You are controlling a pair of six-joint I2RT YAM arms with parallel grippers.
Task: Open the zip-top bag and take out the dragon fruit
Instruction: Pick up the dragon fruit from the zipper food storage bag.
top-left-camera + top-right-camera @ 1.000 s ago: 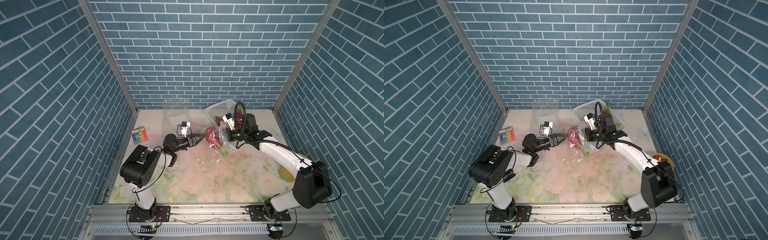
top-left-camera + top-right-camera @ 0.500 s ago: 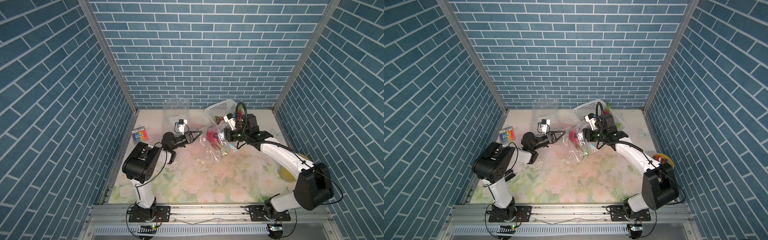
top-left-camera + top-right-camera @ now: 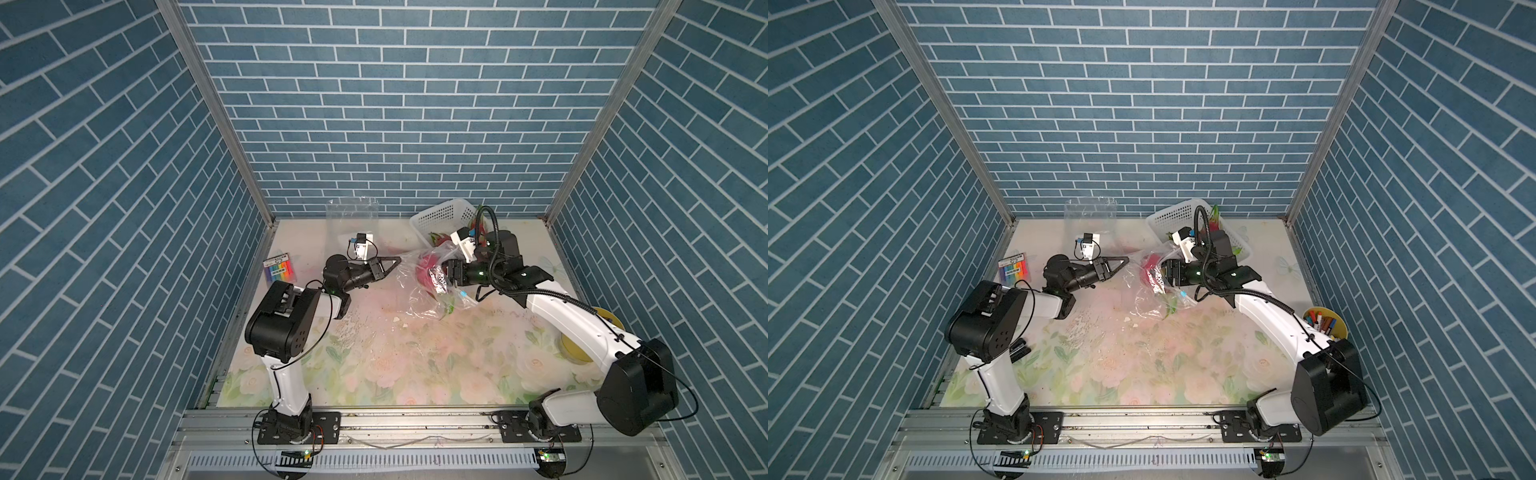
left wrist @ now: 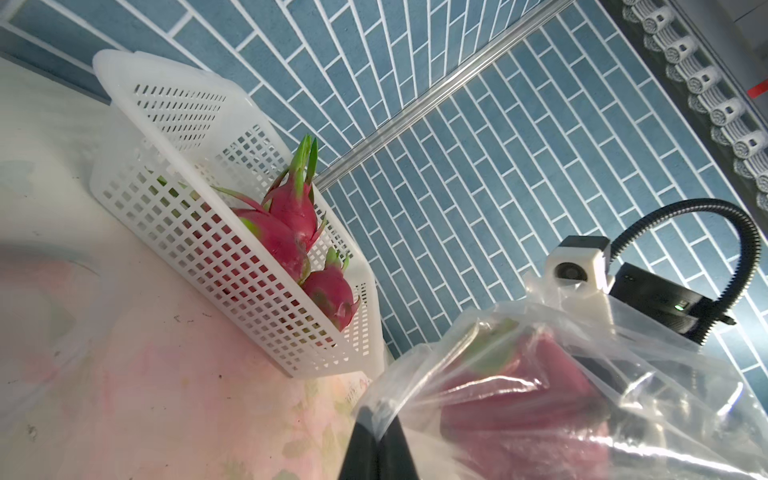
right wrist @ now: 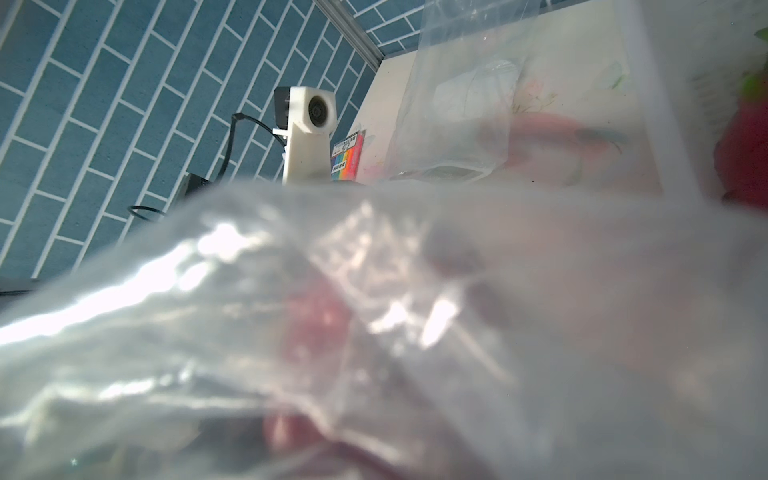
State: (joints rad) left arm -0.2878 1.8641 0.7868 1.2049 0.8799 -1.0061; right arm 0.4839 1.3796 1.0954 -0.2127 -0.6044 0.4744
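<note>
The clear zip-top bag (image 3: pixel 419 291) hangs above the table between my two arms, and the pink dragon fruit (image 3: pixel 426 266) shows through it. My left gripper (image 3: pixel 397 259) is shut on a corner of the bag's plastic edge; in the left wrist view its black fingers (image 4: pixel 361 440) pinch that edge beside the dragon fruit (image 4: pixel 519 399). My right gripper (image 3: pixel 442 272) reaches in from the right and is closed on the dragon fruit. In the right wrist view the bag (image 5: pixel 208 311) drapes over the camera and hides the fingers. Only a blurred red patch of the dragon fruit (image 5: pixel 316 316) shows there.
A white basket (image 3: pixel 440 216) at the back right holds other dragon fruits (image 4: pixel 291 216). An empty clear bag (image 3: pixel 353 212) leans on the back wall. A colour card (image 3: pixel 280 270) lies at the left. A yellow cup of markers (image 3: pixel 1325 322) stands at the right.
My left gripper has gone from open to shut on the bag's edge and moved a little. The right arm and the dragon fruit have shifted slightly.
</note>
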